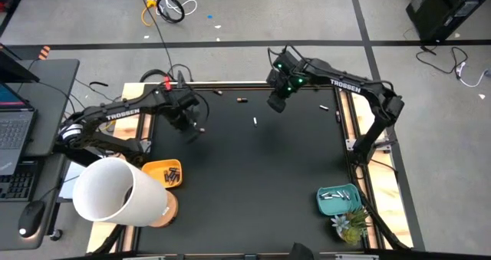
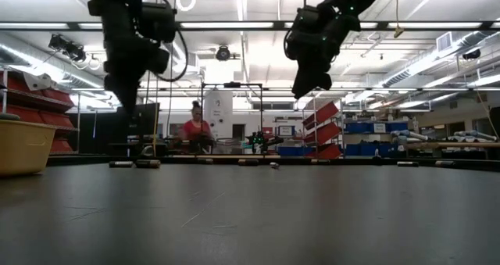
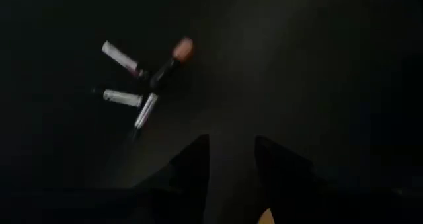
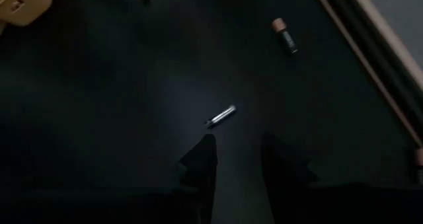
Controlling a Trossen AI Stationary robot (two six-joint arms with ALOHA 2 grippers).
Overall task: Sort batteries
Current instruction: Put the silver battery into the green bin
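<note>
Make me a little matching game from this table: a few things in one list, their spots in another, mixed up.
Things:
1. orange tray
2. teal tray
3. silver battery
4. white cylinder

Places:
A. alone on the black mat, between the two arms
B. near right corner, beside a small plant
C. left edge of the mat, dark batteries inside
D. near left corner, standing beside the orange tray

Pairs: 1-C, 2-B, 3-A, 4-D
</note>
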